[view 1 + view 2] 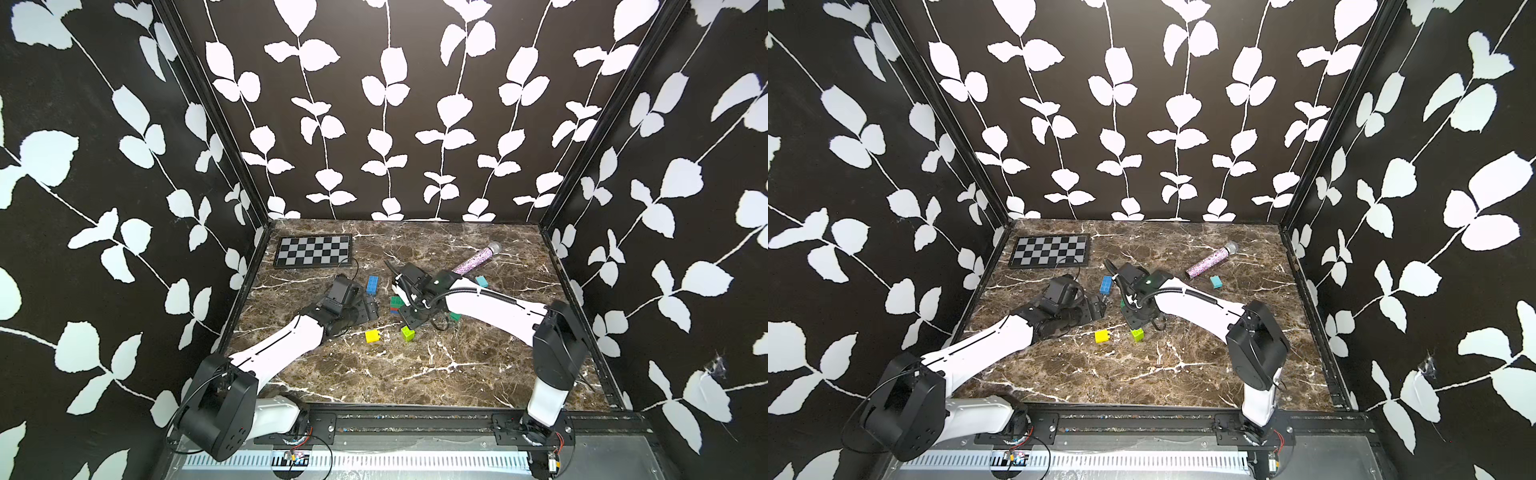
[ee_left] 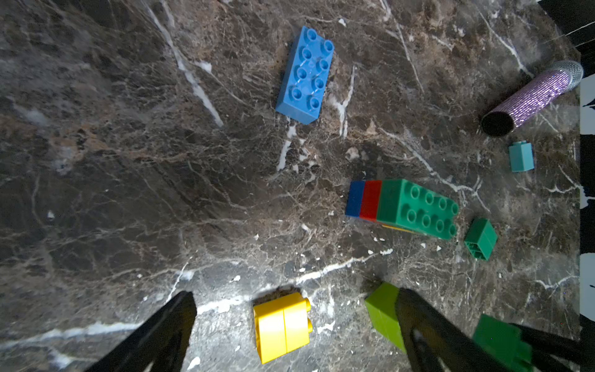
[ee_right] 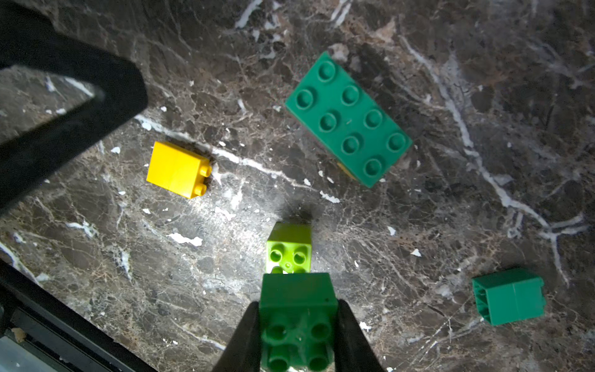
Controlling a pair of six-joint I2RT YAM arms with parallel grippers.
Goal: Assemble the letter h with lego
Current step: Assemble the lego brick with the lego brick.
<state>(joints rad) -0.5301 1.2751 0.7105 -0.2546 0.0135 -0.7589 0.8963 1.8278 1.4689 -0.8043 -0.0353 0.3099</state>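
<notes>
My right gripper is shut on a dark green square lego brick, studs facing the camera. Just beyond it a lime brick stands on the table; I cannot tell whether they touch. My left gripper is open. A yellow brick lies on its side on the table, showing between the left gripper's fingers and untouched. A long green brick tops a stack with red and blue layers. A long blue brick, a light blue brick and a small dark green brick lie loose.
A glittery purple microphone lies at the back right, near the light blue brick. A chequered board sits at the back left corner. Black patterned walls enclose three sides. Both arms reach into the table's middle.
</notes>
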